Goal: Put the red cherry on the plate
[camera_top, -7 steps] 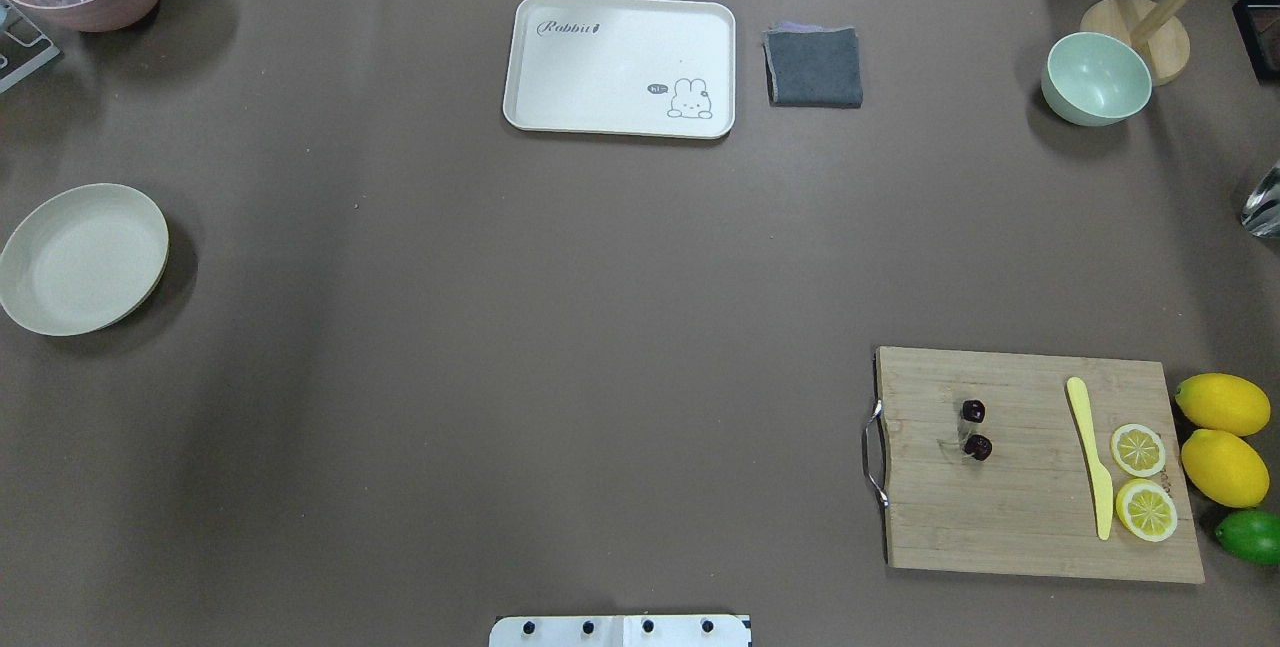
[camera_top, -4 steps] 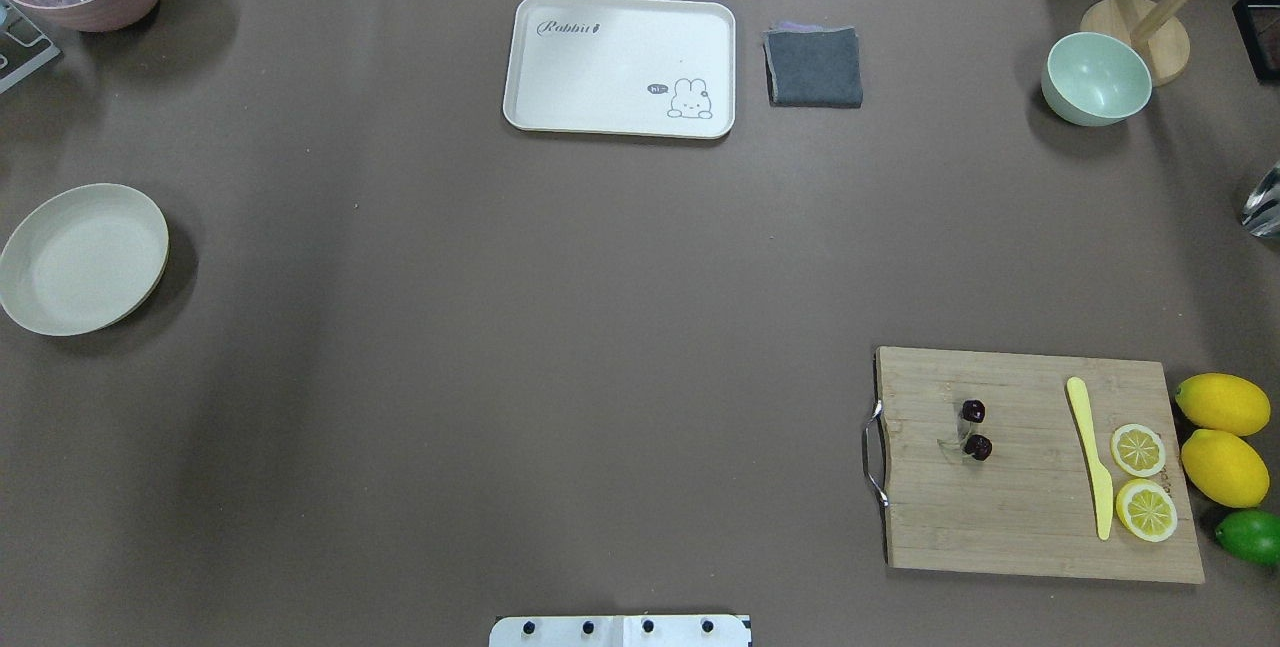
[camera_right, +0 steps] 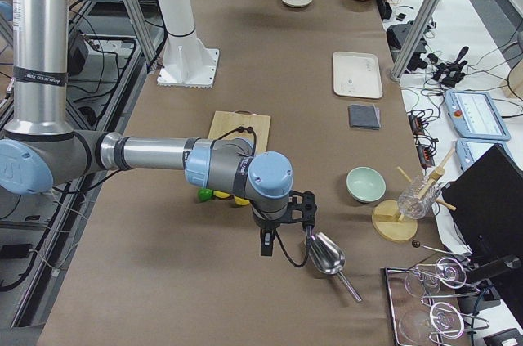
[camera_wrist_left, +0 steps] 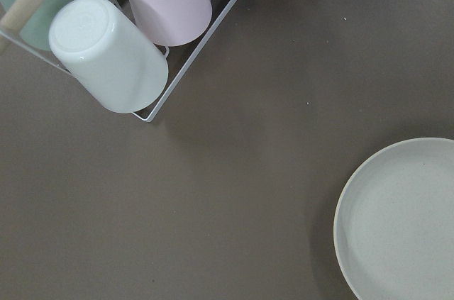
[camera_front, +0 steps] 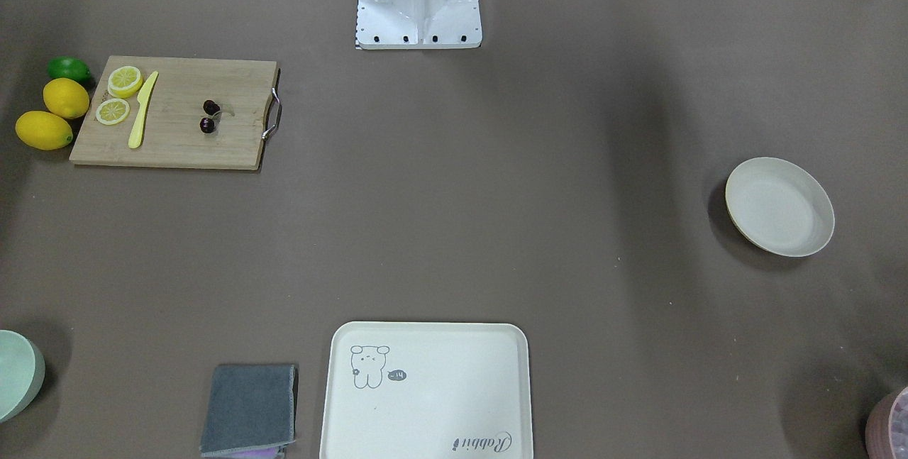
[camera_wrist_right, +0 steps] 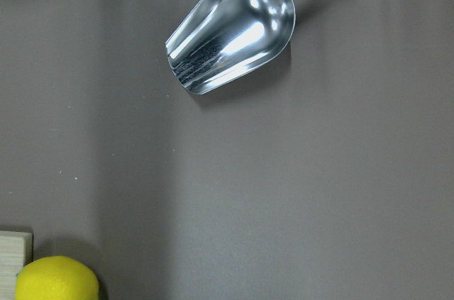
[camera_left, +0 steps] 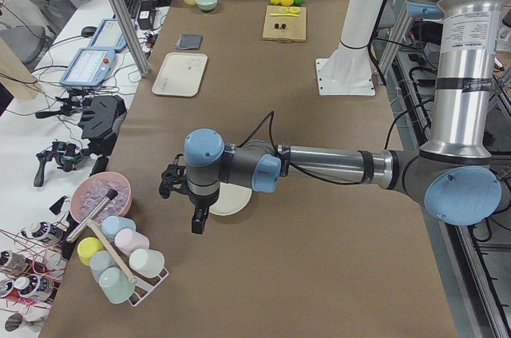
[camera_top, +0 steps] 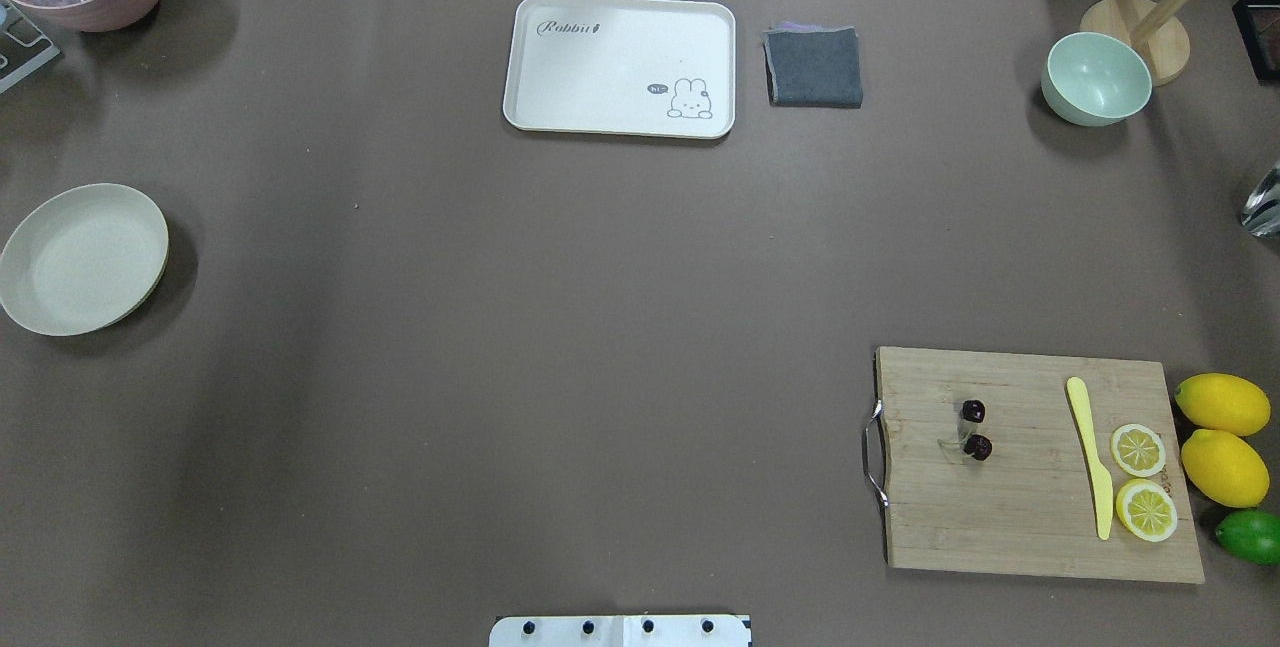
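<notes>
Left gripper (camera_left: 182, 204): hangs over the far-left end of the tabletop (camera_top: 560, 327), between the cup rack (camera_wrist_left: 186, 66) and the plate; I cannot tell whether its jaws are spread or pressed together.
Plate (camera_top: 84, 259): at the left edge, round, cream, nothing in it.
Tray (camera_top: 620, 65): far side, near the middle, with a rabbit drawing.
Cloth (camera_top: 814, 67): grey, folded, just right of the tray.
Red cherry (camera_top: 979, 447): two dark cherries on one pale stem, lying on the left part of the cutting board (camera_top: 1030, 517), well apart from the plate.
Knife (camera_top: 1092, 457): yellow, on the board's right part, beside two lemon slices (camera_top: 1138, 449).
Bowl (camera_top: 1096, 79): pale green, far right.
Lemons (camera_top: 1222, 404): two, just off the board's right edge, with a lime (camera_top: 1250, 535) nearer.
Right gripper (camera_right: 286, 227): hangs past the right end, above a metal scoop (camera_wrist_right: 234, 30); the state of its jaws cannot be told.
</notes>
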`<action>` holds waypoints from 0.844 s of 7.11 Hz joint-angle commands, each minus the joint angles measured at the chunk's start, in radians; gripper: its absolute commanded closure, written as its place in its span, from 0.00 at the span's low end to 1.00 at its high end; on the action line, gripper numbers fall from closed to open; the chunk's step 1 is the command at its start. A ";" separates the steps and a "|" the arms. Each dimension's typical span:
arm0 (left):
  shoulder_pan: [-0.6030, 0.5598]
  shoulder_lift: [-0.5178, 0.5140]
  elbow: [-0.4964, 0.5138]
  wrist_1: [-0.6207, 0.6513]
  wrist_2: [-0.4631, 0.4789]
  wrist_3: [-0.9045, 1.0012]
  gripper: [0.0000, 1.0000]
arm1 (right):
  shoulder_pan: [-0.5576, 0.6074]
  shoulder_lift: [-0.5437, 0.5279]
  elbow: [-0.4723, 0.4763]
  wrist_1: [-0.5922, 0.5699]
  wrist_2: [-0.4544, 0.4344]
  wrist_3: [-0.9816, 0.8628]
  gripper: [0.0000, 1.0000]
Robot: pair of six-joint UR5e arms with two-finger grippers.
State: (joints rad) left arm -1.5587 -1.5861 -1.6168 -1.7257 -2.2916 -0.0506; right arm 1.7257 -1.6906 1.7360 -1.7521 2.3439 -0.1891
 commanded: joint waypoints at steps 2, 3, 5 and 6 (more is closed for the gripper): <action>0.000 0.000 0.000 0.000 -0.008 0.000 0.02 | 0.000 0.000 -0.001 -0.001 0.000 0.000 0.00; 0.000 -0.002 -0.003 0.000 -0.011 -0.002 0.02 | 0.000 0.002 -0.003 -0.001 0.000 0.000 0.00; 0.003 -0.012 -0.011 -0.012 -0.049 0.000 0.02 | 0.000 0.000 -0.003 -0.001 0.000 0.000 0.00; 0.025 -0.038 -0.011 -0.014 -0.051 0.003 0.02 | 0.000 -0.001 -0.004 -0.001 0.000 0.000 0.00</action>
State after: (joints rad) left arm -1.5513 -1.6012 -1.6265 -1.7361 -2.3332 -0.0500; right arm 1.7257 -1.6904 1.7331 -1.7530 2.3439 -0.1887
